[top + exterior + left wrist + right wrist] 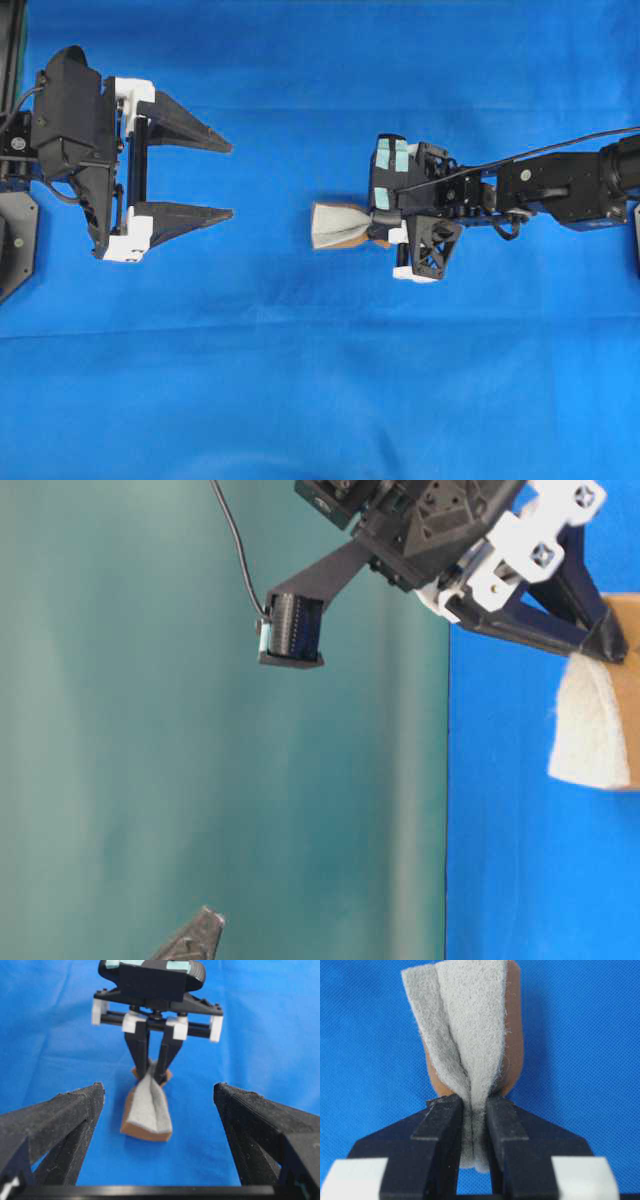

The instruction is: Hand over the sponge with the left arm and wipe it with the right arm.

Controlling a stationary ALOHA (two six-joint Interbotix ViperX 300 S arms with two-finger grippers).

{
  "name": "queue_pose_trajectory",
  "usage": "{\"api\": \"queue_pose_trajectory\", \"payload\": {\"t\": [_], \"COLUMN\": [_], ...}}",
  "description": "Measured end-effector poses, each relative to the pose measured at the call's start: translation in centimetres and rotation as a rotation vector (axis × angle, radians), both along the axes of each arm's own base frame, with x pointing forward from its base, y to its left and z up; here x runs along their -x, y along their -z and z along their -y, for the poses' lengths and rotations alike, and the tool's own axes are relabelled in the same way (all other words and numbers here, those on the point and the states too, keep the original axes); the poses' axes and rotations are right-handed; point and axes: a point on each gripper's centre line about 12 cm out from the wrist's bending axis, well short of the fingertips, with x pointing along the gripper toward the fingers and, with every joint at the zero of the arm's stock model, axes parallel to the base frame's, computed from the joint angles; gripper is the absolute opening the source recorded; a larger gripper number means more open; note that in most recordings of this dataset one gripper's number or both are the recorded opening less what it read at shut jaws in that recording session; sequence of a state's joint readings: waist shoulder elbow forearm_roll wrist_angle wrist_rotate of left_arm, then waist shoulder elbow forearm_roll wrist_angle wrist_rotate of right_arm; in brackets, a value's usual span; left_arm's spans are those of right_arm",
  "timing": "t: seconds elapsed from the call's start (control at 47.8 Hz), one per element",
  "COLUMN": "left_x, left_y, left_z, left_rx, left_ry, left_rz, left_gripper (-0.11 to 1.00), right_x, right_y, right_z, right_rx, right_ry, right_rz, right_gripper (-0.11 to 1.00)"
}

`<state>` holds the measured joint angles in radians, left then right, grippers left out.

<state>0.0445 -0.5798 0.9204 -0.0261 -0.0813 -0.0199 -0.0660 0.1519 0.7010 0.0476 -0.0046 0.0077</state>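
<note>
My right gripper (383,225) pinches the sponge (338,226), which points toward nine o'clock; my left gripper (226,180) gapes wide, holding nothing.

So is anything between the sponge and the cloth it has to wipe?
Nothing visible. The right hand pinches the sponge over bare blue cloth; the open left hand stands apart.

We see the tape-free black left gripper (230,180) at nine o'clock, jaws wide apart. At three o'clock, the teal-taped black right gripper (372,224) pinches the grey-white, tan-backed sponge (337,225) over blue cloth (320,400).
</note>
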Motion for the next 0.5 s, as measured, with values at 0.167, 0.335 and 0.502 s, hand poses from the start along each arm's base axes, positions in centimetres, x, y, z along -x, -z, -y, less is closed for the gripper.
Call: {"api": "queue_pose_trajectory", "payload": {"t": [0.167,0.335,0.502], "left_x": [0.0,0.0,0.0], "left_y": [0.0,0.0,0.0], "left_z": [0.0,0.0,0.0], "left_rx": [-0.002,-0.002,0.0], "left_ry": [0.001,0.001,0.0], "left_rz": [0.001,0.001,0.002], "left_gripper": [0.9,0.9,0.9], "right_x": [0.0,0.1,0.6], "right_y": [0.1,0.1,0.2], "right_z": [0.1,1.2,4.3], "right_rx": [-0.003,0.002,0.027], "right_ry": [0.005,0.03,0.082], "right_rz": [0.002,0.0,-0.006], "right_gripper": [0.19,0.19,0.19]}}
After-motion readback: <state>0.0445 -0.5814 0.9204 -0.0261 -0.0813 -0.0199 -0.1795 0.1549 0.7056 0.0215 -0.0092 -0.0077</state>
